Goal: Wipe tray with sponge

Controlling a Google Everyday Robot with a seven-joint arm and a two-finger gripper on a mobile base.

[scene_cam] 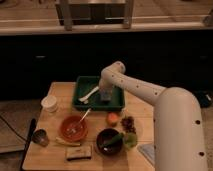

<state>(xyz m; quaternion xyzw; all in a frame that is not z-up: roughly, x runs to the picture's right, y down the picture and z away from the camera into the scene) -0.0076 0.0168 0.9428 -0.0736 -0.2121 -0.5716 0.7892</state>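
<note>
Sharing tray [116,101] with jaws: white utensil [90,94]

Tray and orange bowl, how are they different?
The tray is dark green and rectangular, while the orange bowl is round. The tray is bigger than the orange bowl. The gripper is down inside the tray, well away from the orange bowl, which sits nearer the front. Both rest on the wooden table.

The claw [105,96] reaches down into the green tray [116,102], beside a white utensil [89,94].
</note>
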